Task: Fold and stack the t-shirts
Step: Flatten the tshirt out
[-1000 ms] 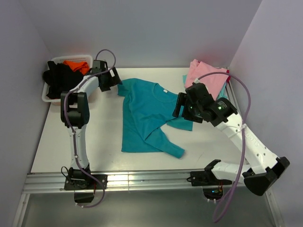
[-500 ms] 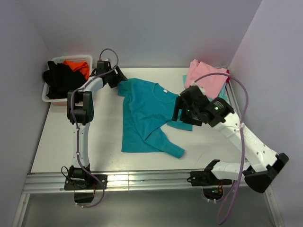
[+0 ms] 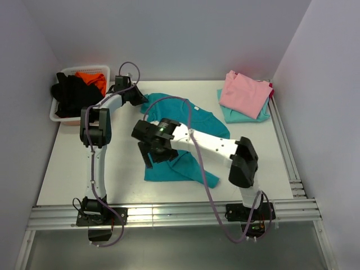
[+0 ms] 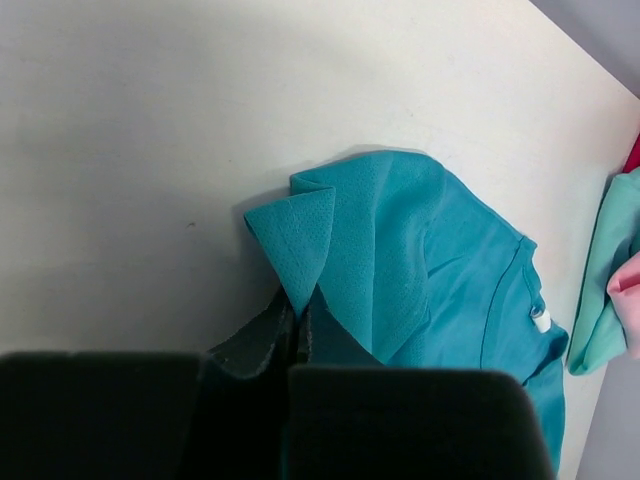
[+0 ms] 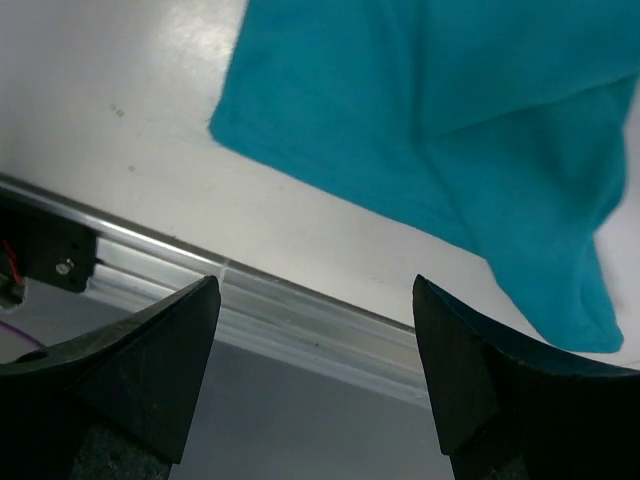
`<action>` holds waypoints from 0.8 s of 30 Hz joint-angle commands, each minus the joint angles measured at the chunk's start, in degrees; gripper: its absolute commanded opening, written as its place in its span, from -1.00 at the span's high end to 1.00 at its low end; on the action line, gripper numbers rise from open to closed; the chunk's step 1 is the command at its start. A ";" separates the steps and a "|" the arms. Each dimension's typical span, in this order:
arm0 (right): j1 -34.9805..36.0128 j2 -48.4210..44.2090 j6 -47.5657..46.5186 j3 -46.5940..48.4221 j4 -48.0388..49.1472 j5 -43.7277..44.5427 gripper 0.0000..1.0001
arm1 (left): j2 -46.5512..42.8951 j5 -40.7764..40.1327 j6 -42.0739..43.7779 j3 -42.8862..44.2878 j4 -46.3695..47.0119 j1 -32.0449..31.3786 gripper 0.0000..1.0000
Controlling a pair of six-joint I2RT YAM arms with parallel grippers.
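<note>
The teal t-shirt (image 3: 175, 112) lies spread on the table, one sleeve folded over its lower part. My left gripper (image 3: 138, 97) is shut on the tip of its far left sleeve (image 4: 300, 240), the cloth pinched between the fingertips (image 4: 283, 322). My right gripper (image 3: 154, 153) hovers open and empty over the shirt's near left corner (image 5: 300, 120), above the table's front edge. At the back right, a folded pink t-shirt (image 3: 244, 93) rests on a folded pale aqua one (image 3: 239, 116).
A white basket (image 3: 84, 70) with black and orange clothes stands at the back left. An aluminium rail (image 3: 169, 214) runs along the table's near edge. Walls close in the left, back and right sides.
My left gripper has shut on the teal sleeve. The right arm has swung from the shirt's right side across to its near left corner, still open.
</note>
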 commanded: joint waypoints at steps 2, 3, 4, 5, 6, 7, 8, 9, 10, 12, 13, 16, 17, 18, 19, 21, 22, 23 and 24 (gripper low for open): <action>3.09 4.95 -3.23 8.32 -3.68 -2.81 -0.69 | -1.57 0.63 3.54 -3.20 -1.69 1.78 0.99; 3.70 5.49 -3.23 8.41 -3.43 -3.68 -0.70 | -1.57 0.72 3.72 -3.29 -1.70 1.95 0.99; 3.97 5.93 -3.15 7.54 -2.73 -4.30 -0.69 | -1.65 1.07 3.72 -3.46 -1.61 2.39 0.99; 4.14 6.11 -2.97 6.84 -1.07 -4.91 -0.69 | -1.83 1.33 3.81 -3.64 -1.44 2.57 0.99; 4.58 6.37 -2.97 6.05 0.08 -6.14 -0.69 | -2.09 1.60 3.72 -4.42 -0.74 2.74 0.99; 4.67 6.63 -2.88 4.65 0.96 -6.50 -0.70 | -2.53 1.95 3.81 -4.78 -0.47 3.18 1.00; 4.85 7.33 -2.71 4.11 2.62 -6.50 -0.70 | -2.88 2.13 3.81 -5.56 -0.38 3.27 1.00; 4.85 7.78 -2.53 3.76 3.42 -6.50 -0.69 | -3.06 2.48 3.89 -5.83 -0.03 3.45 0.99; 5.11 8.48 -2.70 3.58 4.39 -8.33 -0.69 | -3.50 2.57 3.98 -5.92 -0.11 3.62 1.00; 5.11 11.02 -2.71 4.45 4.31 -8.08 -0.69 | -3.76 3.18 4.07 -6.10 -0.38 3.89 0.99; 5.11 11.73 -2.62 4.37 4.75 -8.61 -0.69 | -4.20 3.44 3.98 -6.10 -0.38 4.15 0.99; 5.37 14.10 -2.01 3.84 8.17 -10.80 -0.69 | -4.55 5.11 3.02 -6.28 -0.03 4.94 1.00; 5.81 15.67 -2.00 4.28 8.35 -10.89 -0.69 | -4.55 5.29 2.76 -5.93 -0.11 5.12 1.00; 6.16 16.56 -1.83 5.33 8.44 -10.63 -0.69 | -4.29 5.73 2.75 -5.66 -0.29 5.21 1.00; 6.51 17.44 -1.57 5.68 8.44 -10.46 -0.69 | -4.20 5.82 2.84 -5.49 -0.47 5.21 1.00; 6.87 18.94 -0.87 5.34 9.58 -10.72 -0.69 | -4.20 5.91 2.93 -4.87 -1.08 5.29 1.00; 6.87 19.20 -0.43 4.20 10.98 -10.81 -0.69 | -4.29 6.08 3.10 -4.78 -1.17 5.29 0.99; 6.87 19.73 -0.33 3.67 11.60 -10.98 -0.69 | -4.38 6.17 3.19 -4.95 -1.17 5.29 1.00; 6.87 19.82 0.10 2.71 12.13 -10.98 -0.68 | -4.73 6.17 3.45 -5.04 -1.26 5.29 0.99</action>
